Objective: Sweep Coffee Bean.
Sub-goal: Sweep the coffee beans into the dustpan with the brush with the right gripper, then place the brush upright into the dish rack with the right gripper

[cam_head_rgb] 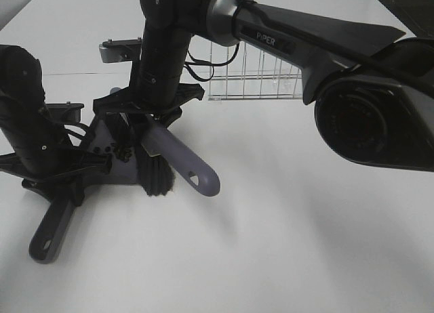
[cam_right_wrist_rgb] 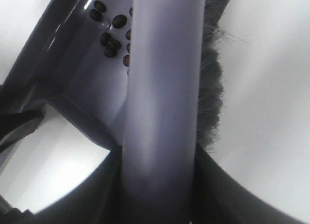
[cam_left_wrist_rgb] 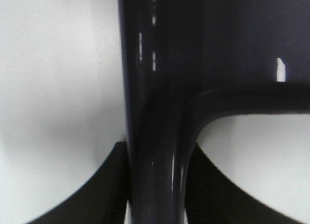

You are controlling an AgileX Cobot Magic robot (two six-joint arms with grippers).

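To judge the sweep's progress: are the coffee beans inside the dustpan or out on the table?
Inside: the visible coffee beans lie on the dustpan floor, beside the brush handle.

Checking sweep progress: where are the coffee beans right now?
The coffee beans lie in a small cluster inside the grey dustpan, on the left of the exterior high view, right beside the brush.
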